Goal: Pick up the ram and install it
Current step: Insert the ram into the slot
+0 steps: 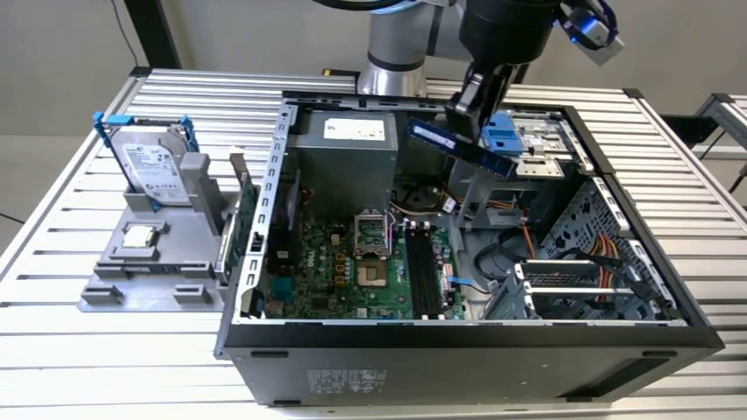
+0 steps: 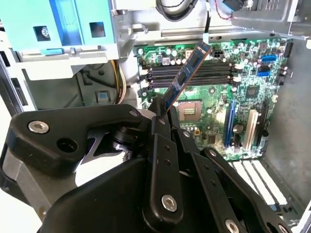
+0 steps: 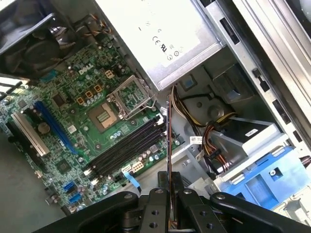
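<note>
One gripper (image 1: 470, 112) hung over the far side of the open computer case (image 1: 467, 337), and its black fingers (image 3: 156, 201) were pinching the ram (image 1: 461, 147) near its middle. The stick was in the air above the case, clear of everything beneath it. In the exterior view it sloped downward toward the exterior view's right, to the right of the grey power supply (image 1: 345, 140) and just beside a blue drive bracket (image 1: 502, 136). In the first wrist view it showed edge-on as a thin line running out from between the fingers. In the second wrist view its dark face pointed out over the green motherboard (image 2: 243, 97).

The motherboard lay flat on the floor of the case. Its black memory slots (image 1: 422, 276) ran near to far, just to the exterior view's right of the square processor socket (image 1: 371, 236). The ram was well above those slots and apart from them, nearer the far wall of the case than they were.

Outside the case, to the exterior view's left, a grey holder (image 1: 146, 280) sat on the slatted metal table (image 1: 70, 367). A silver hard drive (image 1: 152, 162) in a blue frame stood upright in the holder's far part. A small square processor chip (image 1: 140, 234) lay flat nearer the front.
</note>
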{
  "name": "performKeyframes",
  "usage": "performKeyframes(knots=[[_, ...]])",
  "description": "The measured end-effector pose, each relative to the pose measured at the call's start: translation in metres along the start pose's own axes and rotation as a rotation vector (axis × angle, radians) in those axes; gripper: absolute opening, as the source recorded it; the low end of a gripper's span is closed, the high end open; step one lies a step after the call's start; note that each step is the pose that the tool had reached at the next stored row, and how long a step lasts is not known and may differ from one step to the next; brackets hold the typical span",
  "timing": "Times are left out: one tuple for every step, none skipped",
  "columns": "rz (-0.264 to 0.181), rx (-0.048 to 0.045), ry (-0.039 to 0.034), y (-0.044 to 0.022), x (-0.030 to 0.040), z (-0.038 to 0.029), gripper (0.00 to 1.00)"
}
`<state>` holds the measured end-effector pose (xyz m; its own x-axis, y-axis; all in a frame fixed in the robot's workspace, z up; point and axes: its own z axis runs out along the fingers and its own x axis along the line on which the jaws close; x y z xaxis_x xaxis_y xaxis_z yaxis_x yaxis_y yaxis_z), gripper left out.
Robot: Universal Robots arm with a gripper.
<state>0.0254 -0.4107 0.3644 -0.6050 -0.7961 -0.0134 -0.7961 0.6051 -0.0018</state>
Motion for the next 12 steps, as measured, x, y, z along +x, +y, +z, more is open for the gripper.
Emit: performKeyframes(knots=[[0.009,0.0002,0.0001,0.0000,0.0000,0.0000,0.00],[0.018,0.0003,0.0001,0.0000,0.0000,0.0000,0.00],[0.028,0.0004,0.0001,0.0000,0.0000,0.0000,0.00],[0.037,0.0006,0.0003,0.0000,0.0000,-0.0001,0.00],[0.047,0.0008,0.0004,0.0001,0.0000,-0.0001,0.00],[0.056,0.0009,0.0004,0.0001,0.0000,0.0000,0.00],[0.066,0.0010,0.0004,0.0001,0.0000,0.0000,0.00],[0.076,0.0011,0.0003,0.0001,0.0000,0.0001,0.00],[0.085,0.0012,0.0002,0.0001,0.0000,0.0001,0.00],[0.095,0.0013,0.0002,0.0001,0.0000,0.0002,0.00],[0.105,0.0014,0.0003,0.0001,0.0000,0.0001,0.00],[0.114,0.0016,0.0003,0.0001,0.0000,0.0002,0.00]])
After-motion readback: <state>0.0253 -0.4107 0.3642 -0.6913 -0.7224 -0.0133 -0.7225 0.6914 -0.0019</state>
